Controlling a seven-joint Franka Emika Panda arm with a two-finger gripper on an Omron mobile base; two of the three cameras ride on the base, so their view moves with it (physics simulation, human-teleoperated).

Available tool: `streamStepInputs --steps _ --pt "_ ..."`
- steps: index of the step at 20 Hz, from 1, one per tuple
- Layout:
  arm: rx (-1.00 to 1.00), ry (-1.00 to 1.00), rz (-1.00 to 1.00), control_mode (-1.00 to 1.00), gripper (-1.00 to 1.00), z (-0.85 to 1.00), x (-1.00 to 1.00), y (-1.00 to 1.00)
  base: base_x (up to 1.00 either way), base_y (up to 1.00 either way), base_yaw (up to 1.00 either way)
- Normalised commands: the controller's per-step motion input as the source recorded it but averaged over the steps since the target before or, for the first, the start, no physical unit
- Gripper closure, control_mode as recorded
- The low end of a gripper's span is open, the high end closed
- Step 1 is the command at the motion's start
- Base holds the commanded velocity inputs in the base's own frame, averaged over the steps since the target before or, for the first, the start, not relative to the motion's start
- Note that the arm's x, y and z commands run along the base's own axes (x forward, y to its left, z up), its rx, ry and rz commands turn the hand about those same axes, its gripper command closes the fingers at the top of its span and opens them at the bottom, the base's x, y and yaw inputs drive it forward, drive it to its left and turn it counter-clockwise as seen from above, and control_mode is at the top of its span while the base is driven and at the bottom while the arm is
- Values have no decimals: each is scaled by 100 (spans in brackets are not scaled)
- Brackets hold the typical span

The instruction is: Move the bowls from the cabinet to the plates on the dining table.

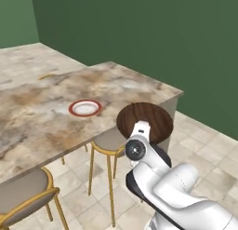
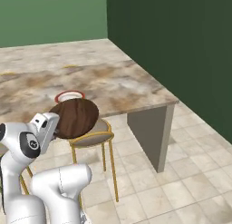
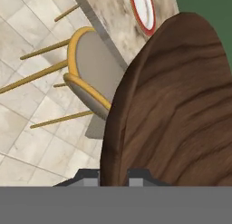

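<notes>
Wood-grain brown bowl point(image 3: 172, 105) pinched at rim, gripper point(image 3: 114, 175) jaws nearly closed on thin wall, one finger each side. Bowl tilted on edge, right of centre in hand view, carried in air off table edge, above stool point(image 1: 109, 143). Likely rigid, light, smooth (rim pinch could let it swing or slip, so slow moves). Red-rimmed plate point(image 1: 85, 108) left of centre on dining table point(image 1: 42, 126), near bowl, bare.
</notes>
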Motion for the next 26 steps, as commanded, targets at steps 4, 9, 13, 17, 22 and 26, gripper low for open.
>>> streamStepInputs --steps 4,9,13,17,22,26 --pt "0 0 0 100 100 0 0 0 70 2 3" --pt "0 0 0 100 100 0 0 0 66 0 1" --pt "0 0 0 100 100 0 0 0 5 0 0" --pt "0 0 0 100 100 0 0 0 0 0 0" --pt "0 0 0 -100 100 -1 3 0 0 0 0" --pt "3 4 0 -100 100 -3 54 0 0 0 0"
